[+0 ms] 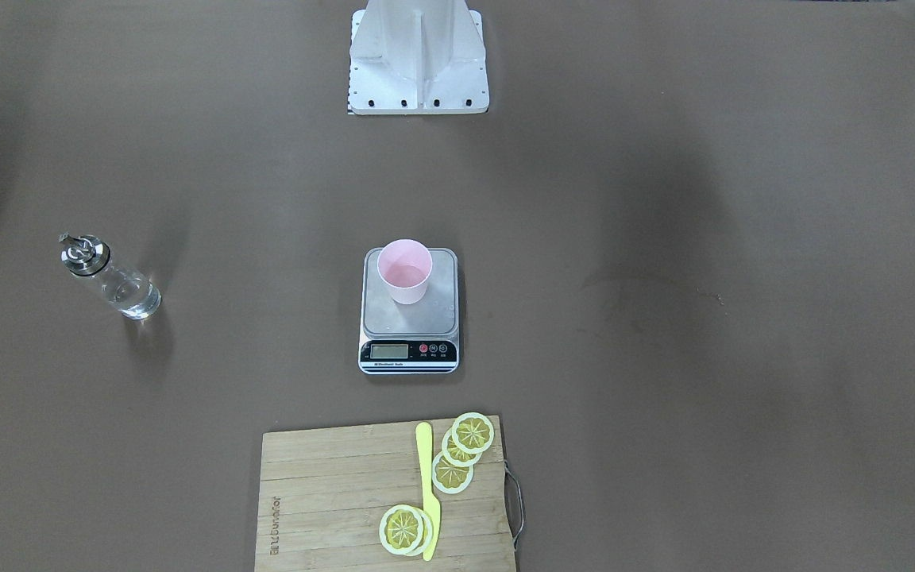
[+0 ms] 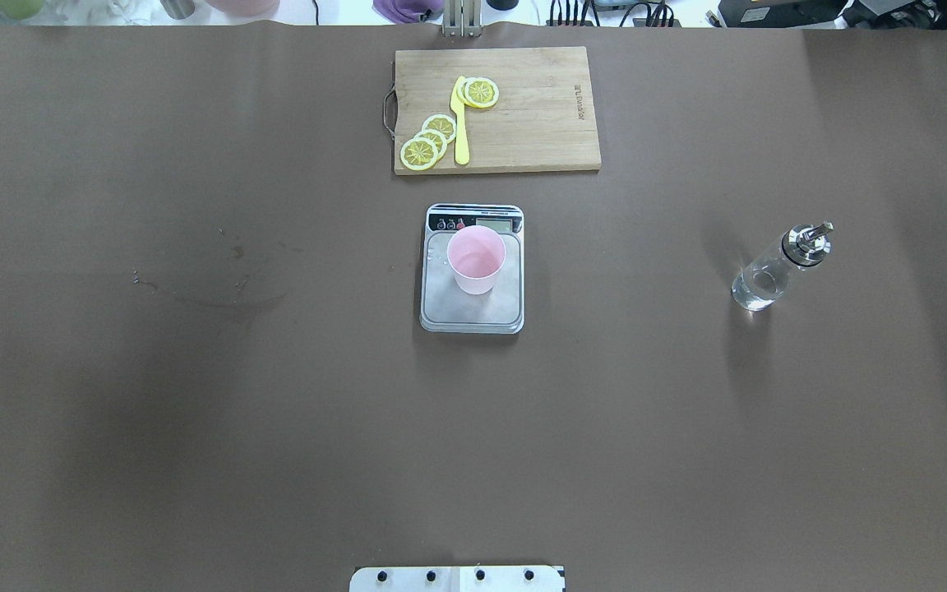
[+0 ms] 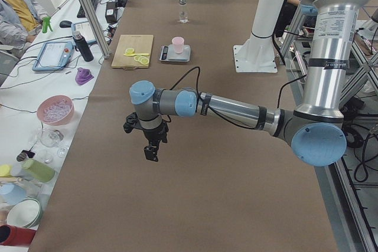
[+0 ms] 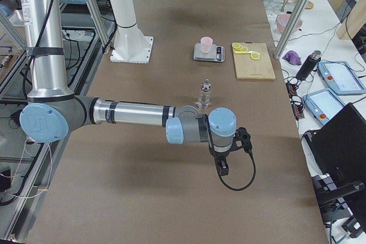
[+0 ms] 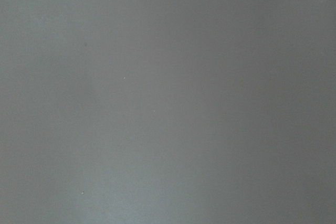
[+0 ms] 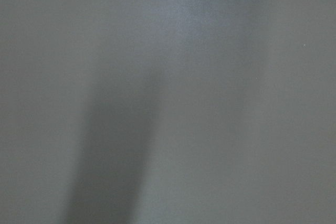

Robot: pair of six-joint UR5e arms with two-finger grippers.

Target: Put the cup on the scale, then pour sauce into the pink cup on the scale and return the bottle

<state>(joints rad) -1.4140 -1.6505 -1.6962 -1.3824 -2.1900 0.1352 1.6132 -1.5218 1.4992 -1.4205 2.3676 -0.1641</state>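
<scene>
The pale pink cup (image 1: 404, 270) stands upright on the silver platform of the scale (image 1: 410, 327) at the table's middle; both also show in the overhead view, the cup (image 2: 476, 259) on the scale (image 2: 473, 314). The clear glass bottle (image 2: 776, 269) with its silver pourer cap stands upright on the table to the robot's right, with clear liquid in it. My left gripper (image 3: 152, 153) hangs over bare table far from the scale. My right gripper (image 4: 223, 167) hangs over bare table near the bottle (image 4: 205, 94). I cannot tell whether either is open or shut. Both wrist views show only blank table.
A wooden cutting board (image 2: 539, 123) with lemon slices (image 2: 428, 140) and a yellow knife (image 2: 460, 123) lies beyond the scale. The robot's white base (image 1: 418, 59) stands at the near table edge. Bowls, cups and tablets (image 3: 56, 110) sit on a side bench.
</scene>
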